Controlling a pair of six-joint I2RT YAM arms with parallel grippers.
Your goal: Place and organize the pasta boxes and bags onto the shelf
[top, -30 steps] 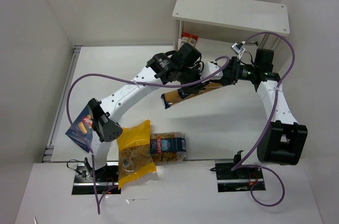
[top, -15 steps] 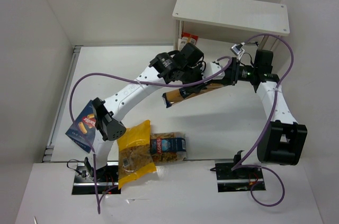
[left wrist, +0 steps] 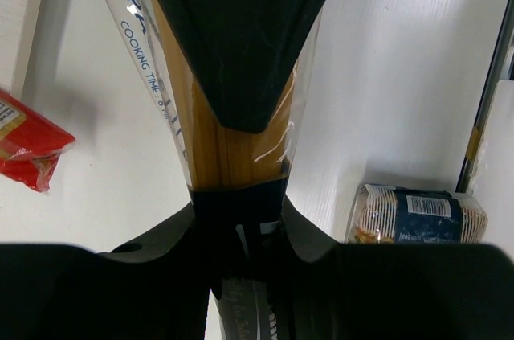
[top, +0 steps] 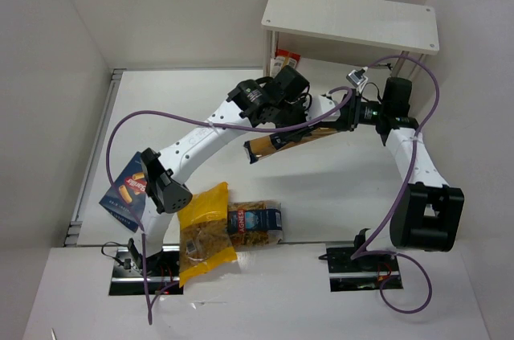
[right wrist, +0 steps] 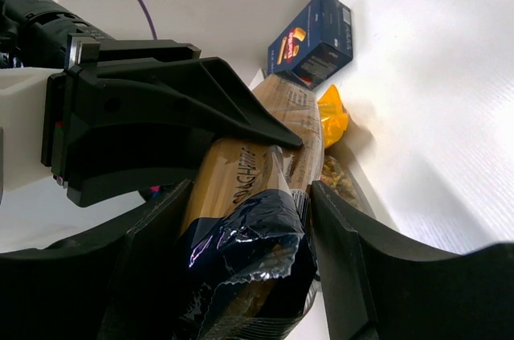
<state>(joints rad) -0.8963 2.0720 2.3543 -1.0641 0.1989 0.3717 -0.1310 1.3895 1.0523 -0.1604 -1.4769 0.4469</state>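
The long spaghetti pack [top: 293, 141] with a dark blue label hangs above the table in front of the white shelf [top: 353, 22]. My left gripper [top: 289, 124] is shut on its middle; in the left wrist view the pack [left wrist: 229, 131] runs out between the jaws of the gripper [left wrist: 238, 195]. My right gripper [top: 341, 119] is shut on its dark blue end [right wrist: 257, 251]. The red-and-white pack [top: 286, 59] lies under the shelf. The dark blue box [top: 124, 191], yellow bag [top: 205, 231] and clear blue-labelled bag [top: 255, 222] lie near the left arm's base.
In the left wrist view a clear bag with a blue label [left wrist: 418, 215] lies beside the table's front edge, and the red pack [left wrist: 24, 135] lies at the left. White walls close in the table on the left, the back and the right.
The spaghetti pack stays held between both grippers, almost unmoved. My right wrist has shifted slightly left and turned a little. My left arm's elbow has moved slightly right.
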